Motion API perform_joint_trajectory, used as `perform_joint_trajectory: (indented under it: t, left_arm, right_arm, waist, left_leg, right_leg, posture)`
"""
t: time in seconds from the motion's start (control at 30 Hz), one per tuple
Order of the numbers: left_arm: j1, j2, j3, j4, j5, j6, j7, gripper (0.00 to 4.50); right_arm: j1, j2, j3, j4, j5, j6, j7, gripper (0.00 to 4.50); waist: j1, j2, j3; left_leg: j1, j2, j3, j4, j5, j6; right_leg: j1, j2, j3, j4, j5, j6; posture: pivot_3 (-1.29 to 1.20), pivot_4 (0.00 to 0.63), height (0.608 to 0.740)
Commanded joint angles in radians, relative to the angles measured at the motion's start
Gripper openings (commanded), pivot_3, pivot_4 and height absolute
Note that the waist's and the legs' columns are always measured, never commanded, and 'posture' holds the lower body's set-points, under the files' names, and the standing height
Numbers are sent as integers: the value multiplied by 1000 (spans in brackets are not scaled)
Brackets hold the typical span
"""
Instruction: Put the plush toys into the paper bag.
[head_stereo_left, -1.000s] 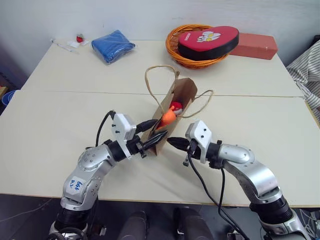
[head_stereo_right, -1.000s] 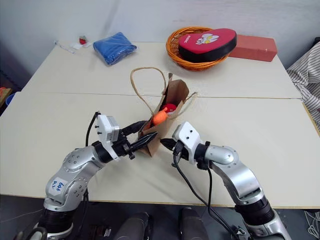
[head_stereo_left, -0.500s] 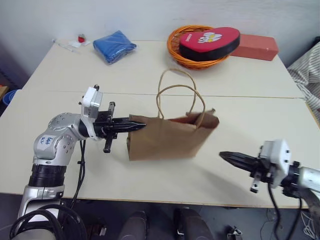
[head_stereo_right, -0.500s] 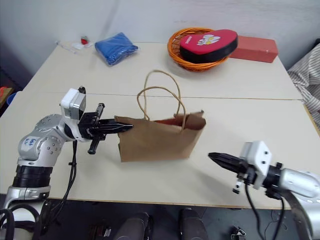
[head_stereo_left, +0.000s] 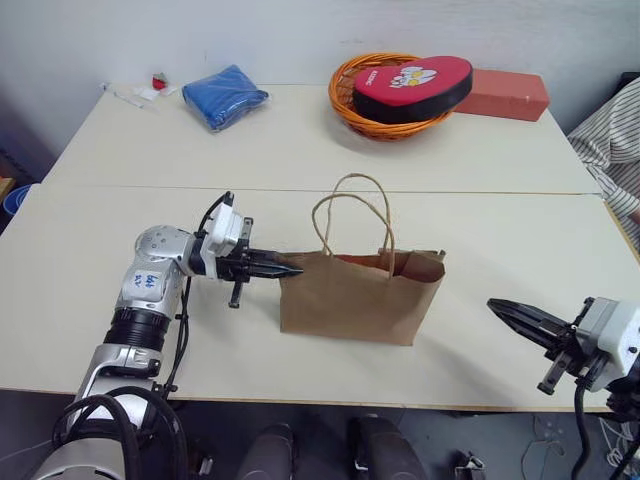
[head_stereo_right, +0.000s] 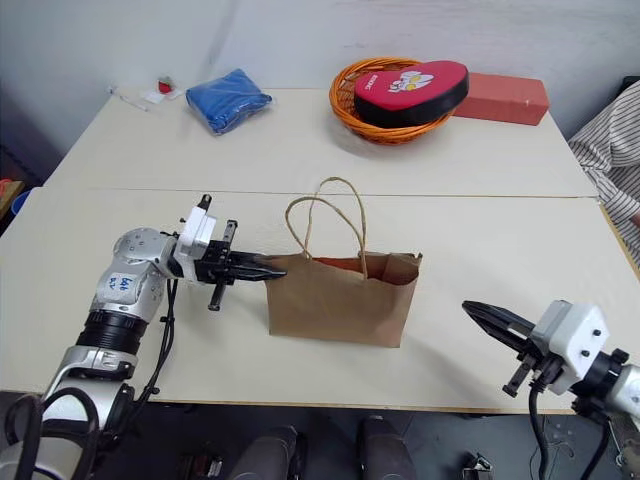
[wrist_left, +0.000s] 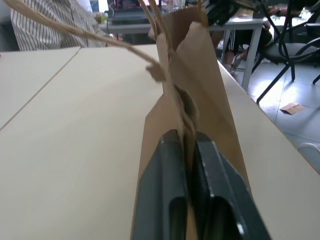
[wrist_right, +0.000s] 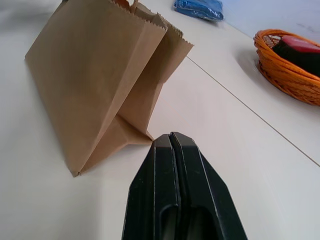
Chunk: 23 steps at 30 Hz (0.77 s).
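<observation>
Standing upright now: the paper bag, which a second ago already stood upright, end-on to the camera, with the orange and red toys showing at its mouth.

Head views, bag: it rests on its base, side-on to the camera, handles looped above; a strip of red shows just inside the rim, and the orange toy is hidden, so both toys are probably inside.

Head views, left gripper: half a second ago it was already at the bag's near end; now its tips sit against the top corner of that end, pointing level along the bag.

Head views, right gripper: it has drawn away from the bag's mouth, where it worked a second ago, and hangs well apart beyond the far end, pointing back toward it.

Left wrist view: the two black fingers lie nearly together with a fold of the bag's edge clamped between them, the bag rising straight ahead.

Right wrist view: the fingers are pressed together on nothing; the bag stands ahead of the tips, apart from them.

Bystanders: the orange basket with its red cushion and the blue cloth lie far beyond both grippers.

Meaning: loading looks done; what likely remains is letting go of the edge without tipping the bag.
</observation>
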Motion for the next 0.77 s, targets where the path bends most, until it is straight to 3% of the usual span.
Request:
perform_joint_trajectory:
  t: [0.03,0.1,0.17,0.37,0.57,0.77]
  left_arm:
    - [32,39,31,-89,-22,51,9,1426]
    - [60,70,55,-129,-28,82,33,2047]
    - [81,102,80,-153,-29,106,54,2657]
    - [200,248,198,-231,-60,195,87,4458]
    - [369,351,320,-271,-10,92,137,4500]
    - [487,385,394,-293,-16,42,163,4500]
  right_arm:
    - [-25,-11,-2,28,7,-37,0,0]
    - [-52,-24,-9,55,36,-24,9,0]
    - [-67,-44,-22,67,73,9,20,381]
    - [-59,-120,-65,142,70,-81,156,2282]
    - [-55,-195,-85,164,62,-147,265,4361]
    - [-90,-234,-77,210,54,-167,286,4478]
  waist:
    - [2,0,0]
    - [2,0,0]
    - [3,0,0]
    - [3,0,0]
    - [4,1,0]
    - [8,0,0]
  left_leg:
    - [0,0,0,0,0,0]
    - [0,0,0,0,0,0]
    - [0,0,0,0,0,0]
    - [0,0,-1,-1,0,0]
    - [0,1,-1,-1,0,1]
    - [0,1,-1,-1,-1,1]
  right_leg:
    - [0,0,0,0,0,0]
    - [0,0,0,0,0,0]
    - [0,0,0,0,0,0]
    - [0,0,0,-1,0,0]
    - [1,-1,0,-2,0,0]
    - [1,-1,0,-2,0,0]
  posture:
    - [0,150,740]
    - [0,150,740]
    - [0,150,740]
    - [0,150,740]
    - [0,150,740]
    - [0,150,740]
